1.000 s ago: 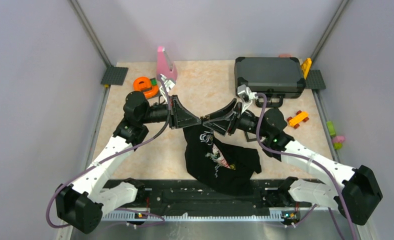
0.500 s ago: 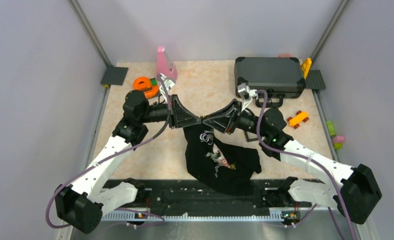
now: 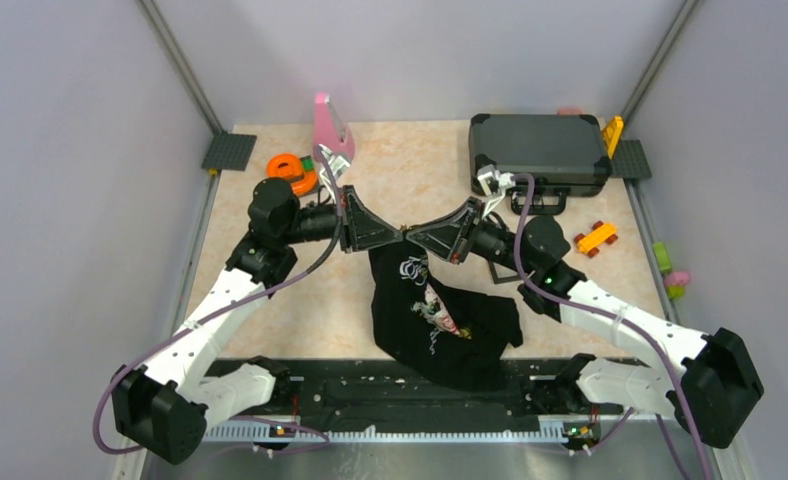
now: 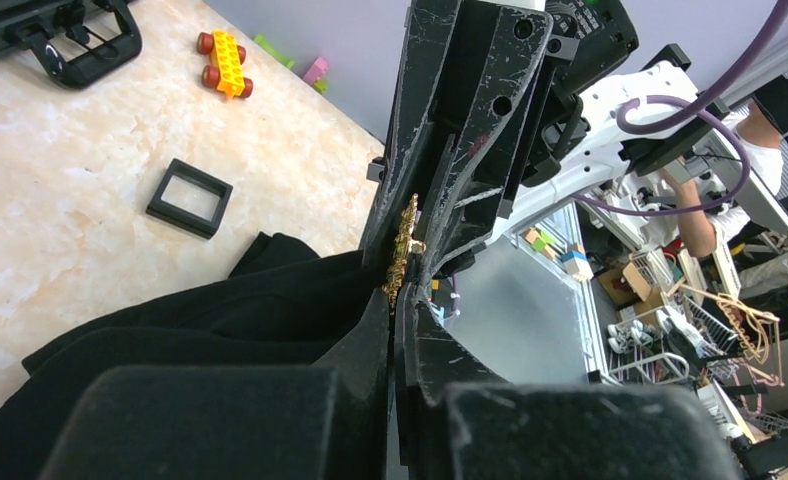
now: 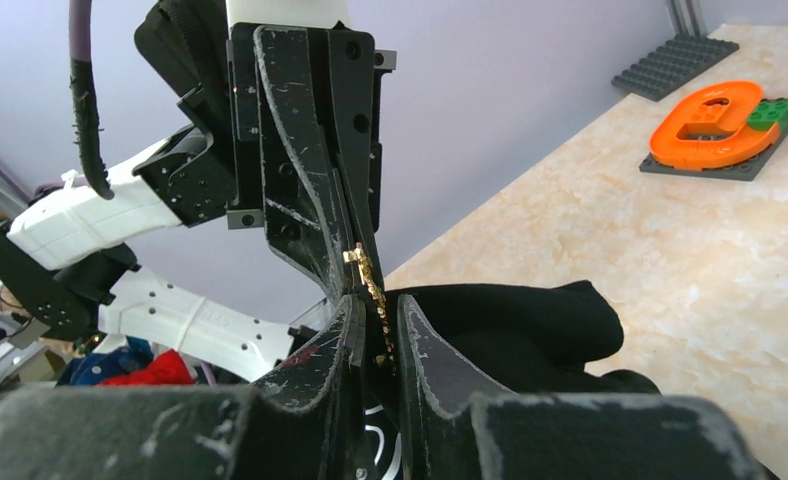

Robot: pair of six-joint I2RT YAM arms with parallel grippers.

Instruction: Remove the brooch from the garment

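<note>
Garment [image 3: 482, 326] lettering — unreadable

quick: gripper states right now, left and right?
Left gripper: closed, pinching the garment beside the brooch.
Right gripper: jaws nearly shut around the brooch; whether it grips cannot be told.

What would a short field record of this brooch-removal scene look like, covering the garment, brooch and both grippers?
garment: black printed T-shirt, bunched on the table, top edge lifted
brooch: gold, at the lifted edge, between the two grippers' tips
left gripper: shut on the garment beside the brooch
right gripper: narrow gap around the brooch; grip unclear
nearby: dark case, small black frame
</note>
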